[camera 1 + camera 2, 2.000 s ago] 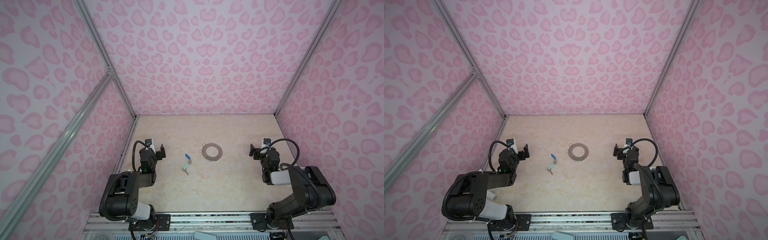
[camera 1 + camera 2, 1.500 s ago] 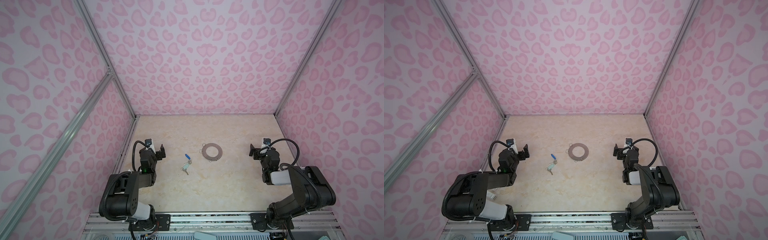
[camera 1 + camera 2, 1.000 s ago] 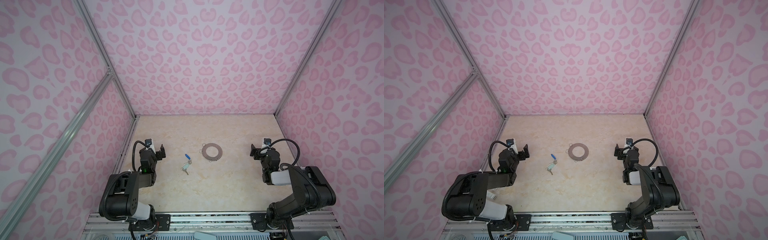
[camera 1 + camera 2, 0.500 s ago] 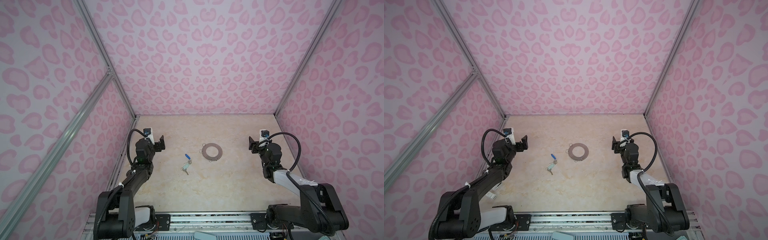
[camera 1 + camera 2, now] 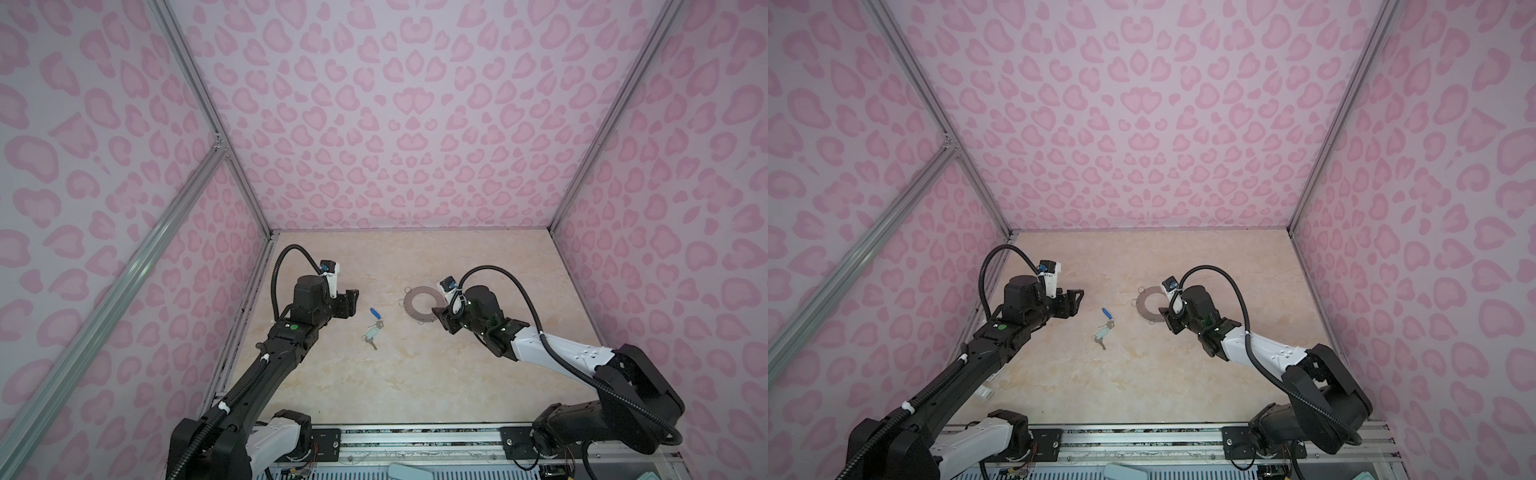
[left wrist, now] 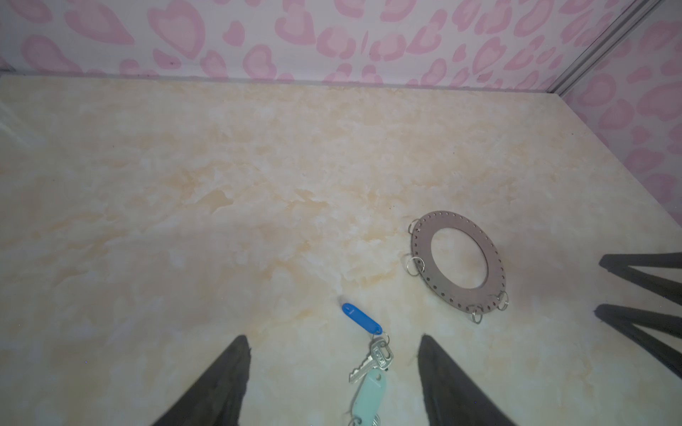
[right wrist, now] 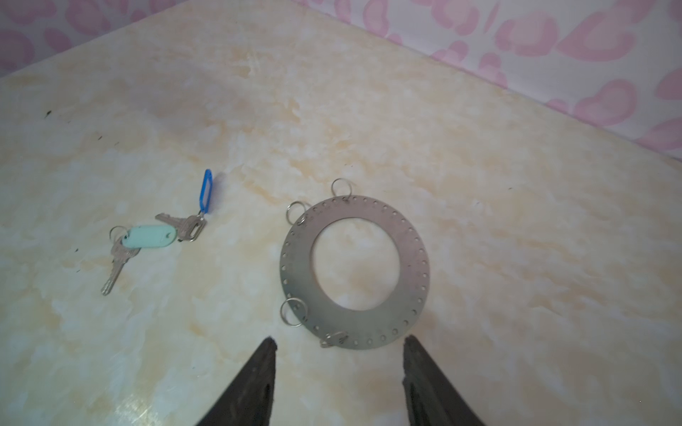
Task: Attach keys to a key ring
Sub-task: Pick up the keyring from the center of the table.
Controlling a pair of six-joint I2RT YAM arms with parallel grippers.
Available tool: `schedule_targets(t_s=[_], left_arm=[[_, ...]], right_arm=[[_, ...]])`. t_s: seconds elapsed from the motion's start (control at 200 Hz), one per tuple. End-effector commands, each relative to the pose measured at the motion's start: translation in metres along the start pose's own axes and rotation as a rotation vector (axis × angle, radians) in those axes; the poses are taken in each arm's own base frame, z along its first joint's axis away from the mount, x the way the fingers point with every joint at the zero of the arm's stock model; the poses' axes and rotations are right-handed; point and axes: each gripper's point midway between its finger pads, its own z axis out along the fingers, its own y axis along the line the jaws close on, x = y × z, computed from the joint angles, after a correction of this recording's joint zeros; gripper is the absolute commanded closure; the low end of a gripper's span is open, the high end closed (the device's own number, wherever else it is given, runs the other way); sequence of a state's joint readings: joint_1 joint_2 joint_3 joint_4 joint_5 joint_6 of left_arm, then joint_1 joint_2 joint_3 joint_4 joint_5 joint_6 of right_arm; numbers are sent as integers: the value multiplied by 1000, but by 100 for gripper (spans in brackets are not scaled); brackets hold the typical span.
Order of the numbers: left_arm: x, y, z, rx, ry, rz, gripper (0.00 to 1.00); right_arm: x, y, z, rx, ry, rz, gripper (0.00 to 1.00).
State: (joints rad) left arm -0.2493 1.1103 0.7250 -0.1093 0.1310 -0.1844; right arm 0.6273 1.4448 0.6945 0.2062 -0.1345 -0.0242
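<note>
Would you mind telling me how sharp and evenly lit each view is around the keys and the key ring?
In both top views: soft, even light, but the keys are too small for detail. Left wrist view: the key ring is crisp, its rim holes distinct. Right wrist view: ring and keys slightly soft, with a glossy sheen on the table.

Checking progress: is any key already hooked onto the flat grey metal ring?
No, the small silver keys lie apart from the flat grey metal ring.
</note>
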Motion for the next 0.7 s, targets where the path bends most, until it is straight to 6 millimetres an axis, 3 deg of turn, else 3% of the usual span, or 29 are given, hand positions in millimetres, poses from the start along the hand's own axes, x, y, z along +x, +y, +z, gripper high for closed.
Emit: schedule_targets(t_s=[0.0, 0.26, 0.38, 0.555, 0.695], left_arm=[[5, -5, 4, 25, 57, -56, 32], [1, -25, 37, 138, 184, -60, 42], [3, -34, 46, 196, 206, -60, 45], [11, -39, 48, 203, 234, -55, 48], [15, -54, 45, 207, 224, -7, 48]], right_arm=[[19, 16, 12, -29, 102, -2, 48], [18, 18, 33, -6, 293, -9, 55], [20, 4, 38, 57, 330, 25, 55], [22, -7, 42, 30, 367, 77, 55], [24, -16, 46, 3, 389, 81, 54]])
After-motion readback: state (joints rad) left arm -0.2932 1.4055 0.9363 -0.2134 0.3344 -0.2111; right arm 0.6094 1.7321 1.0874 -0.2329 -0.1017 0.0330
